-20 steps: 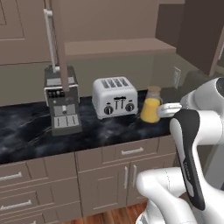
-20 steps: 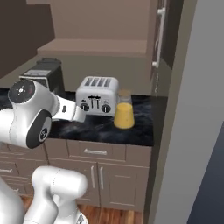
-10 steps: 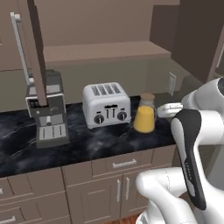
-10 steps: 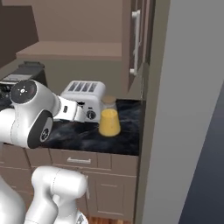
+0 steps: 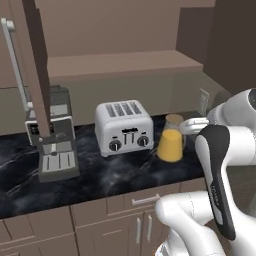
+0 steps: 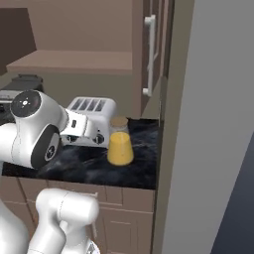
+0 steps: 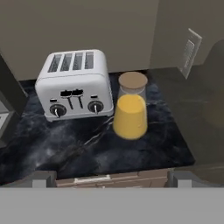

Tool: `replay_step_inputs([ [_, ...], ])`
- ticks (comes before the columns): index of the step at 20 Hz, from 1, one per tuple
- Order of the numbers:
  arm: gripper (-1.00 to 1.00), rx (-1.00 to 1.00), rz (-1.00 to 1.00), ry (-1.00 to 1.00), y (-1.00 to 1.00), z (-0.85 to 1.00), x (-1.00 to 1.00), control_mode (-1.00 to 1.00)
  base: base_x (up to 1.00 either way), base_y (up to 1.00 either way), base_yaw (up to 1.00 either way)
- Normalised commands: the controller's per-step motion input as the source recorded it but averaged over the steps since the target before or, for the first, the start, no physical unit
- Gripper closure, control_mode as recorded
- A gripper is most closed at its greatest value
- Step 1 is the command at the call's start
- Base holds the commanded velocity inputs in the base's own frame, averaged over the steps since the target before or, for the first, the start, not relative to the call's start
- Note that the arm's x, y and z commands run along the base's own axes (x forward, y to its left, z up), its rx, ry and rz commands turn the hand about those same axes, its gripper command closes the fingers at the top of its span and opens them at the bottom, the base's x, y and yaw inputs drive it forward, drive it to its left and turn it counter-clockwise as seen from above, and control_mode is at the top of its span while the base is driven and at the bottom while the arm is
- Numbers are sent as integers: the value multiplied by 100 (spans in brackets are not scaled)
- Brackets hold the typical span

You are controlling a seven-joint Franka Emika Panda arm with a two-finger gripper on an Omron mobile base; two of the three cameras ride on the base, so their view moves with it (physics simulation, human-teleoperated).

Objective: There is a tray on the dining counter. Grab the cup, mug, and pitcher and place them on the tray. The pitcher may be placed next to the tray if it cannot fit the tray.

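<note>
Black marble counter [image 7: 78, 148] | pitcher [image 7: 130, 107] upright beside toaster [image 7: 74, 83]

Glass pitcher [image 7: 130, 109] of orange liquid upright on black marble counter [image 7: 87, 144], just beside white toaster [image 7: 74, 85].

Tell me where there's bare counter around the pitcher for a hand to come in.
Bare black counter lies in front of the pitcher and the toaster, out to the front edge, and to the pitcher's right toward the wall outlet. It is crowded on the pitcher's left, close beside the toaster.
</note>
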Motion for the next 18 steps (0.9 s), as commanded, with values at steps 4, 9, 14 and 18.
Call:
replay_step_inputs([
  [4,-100,0,0,0,0,0,0,100,45,-2,0],
  [9,-100,0,0,0,0,0,0,100,43,-1,0],
  [14,-100,0,0,0,0,0,0,100,28,-13,0],
  [18,-100,0,0,0,0,0,0,100,24,-15,0],
])
